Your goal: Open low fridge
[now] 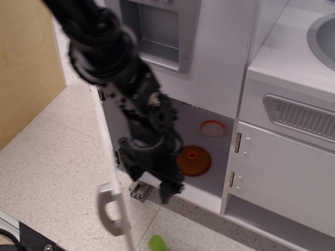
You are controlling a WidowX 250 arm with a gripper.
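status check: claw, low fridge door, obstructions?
Claw at the compartment opening, blurred, jaw state unclear. Low fridge door swung wide open, edge-on. Orange disc inside; green ball on floor by door.
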